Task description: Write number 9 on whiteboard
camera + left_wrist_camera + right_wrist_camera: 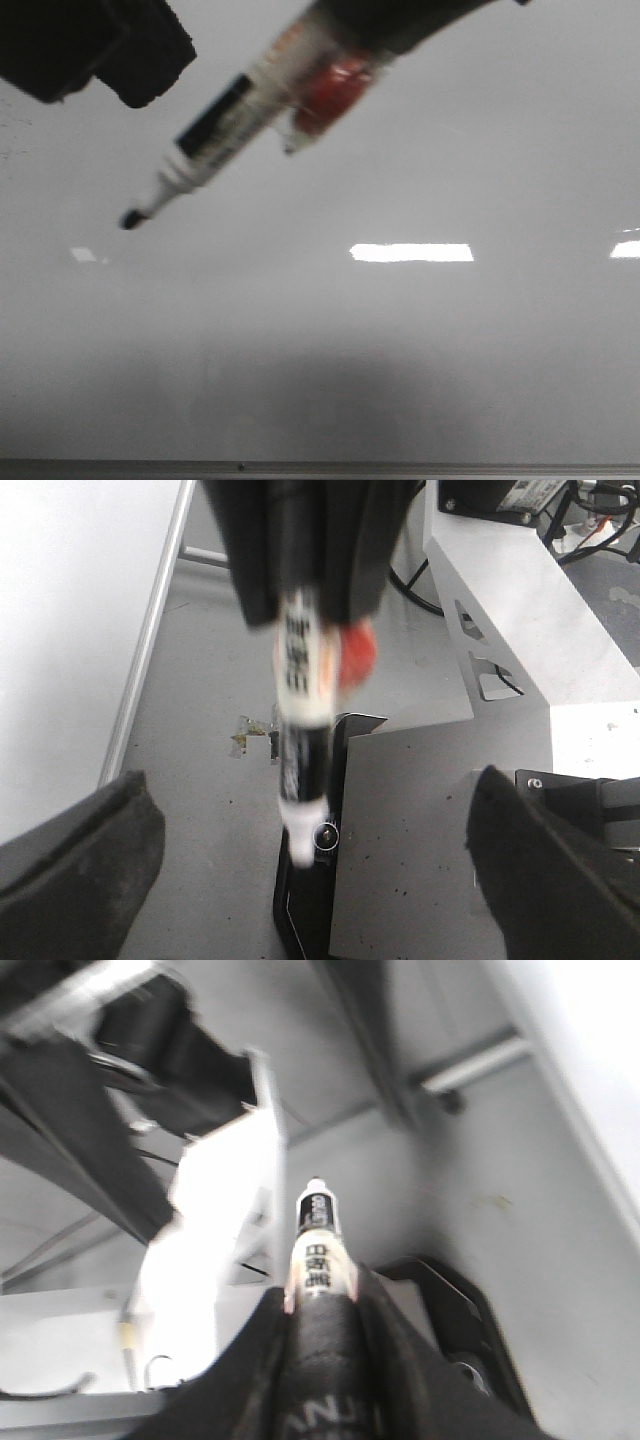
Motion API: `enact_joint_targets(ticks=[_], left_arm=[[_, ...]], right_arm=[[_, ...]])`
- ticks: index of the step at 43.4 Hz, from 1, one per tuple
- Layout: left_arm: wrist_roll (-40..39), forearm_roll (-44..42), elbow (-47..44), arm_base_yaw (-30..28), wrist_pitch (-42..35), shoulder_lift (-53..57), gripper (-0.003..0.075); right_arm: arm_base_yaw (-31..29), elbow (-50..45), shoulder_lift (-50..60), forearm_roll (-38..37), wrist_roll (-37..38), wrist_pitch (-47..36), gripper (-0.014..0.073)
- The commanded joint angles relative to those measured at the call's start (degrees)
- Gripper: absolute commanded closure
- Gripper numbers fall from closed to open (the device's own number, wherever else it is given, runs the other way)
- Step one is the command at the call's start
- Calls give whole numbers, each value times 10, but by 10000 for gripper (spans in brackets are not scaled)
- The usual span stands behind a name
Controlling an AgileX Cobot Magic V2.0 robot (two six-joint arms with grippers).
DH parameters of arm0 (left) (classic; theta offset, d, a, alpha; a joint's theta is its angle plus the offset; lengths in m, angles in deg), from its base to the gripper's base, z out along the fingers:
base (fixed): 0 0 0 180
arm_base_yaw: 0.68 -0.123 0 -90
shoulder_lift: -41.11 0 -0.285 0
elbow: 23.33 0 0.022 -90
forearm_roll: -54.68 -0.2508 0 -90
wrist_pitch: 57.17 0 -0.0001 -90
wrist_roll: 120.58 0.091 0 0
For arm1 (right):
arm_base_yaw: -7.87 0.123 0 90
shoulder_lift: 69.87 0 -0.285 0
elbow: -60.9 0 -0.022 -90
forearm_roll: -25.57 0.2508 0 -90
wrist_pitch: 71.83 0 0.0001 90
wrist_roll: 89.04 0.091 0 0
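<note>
While my right gripper (318,1305) clamps the marker (215,130), the whiteboard (420,340) shows no number 9.
Tip angled toward my left gripper, away from the board; my left gripper (300,880) hangs with jaws apart, clear.

This looks like a robotics lab or workshop: a bare grey concrete floor (200,680), a folded grey sheet-metal stand (520,610) at upper right, loose black cables (590,525), and a large glossy pale whiteboard (400,350).
</note>
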Motion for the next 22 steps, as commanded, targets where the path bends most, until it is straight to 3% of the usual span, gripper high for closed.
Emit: enact_joint_targets(ticks=[1, 8, 22], left_arm=[[0, 33, 19, 5, -15, 12, 127], [0, 33, 19, 5, -12, 12, 245], [0, 33, 19, 5, 6, 12, 712]], right_arm=[[-33, -19, 56, -2, 23, -50, 653], [-85, -80, 98, 11, 27, -212, 653], [-88, -88, 56, 68, 27, -399, 653]])
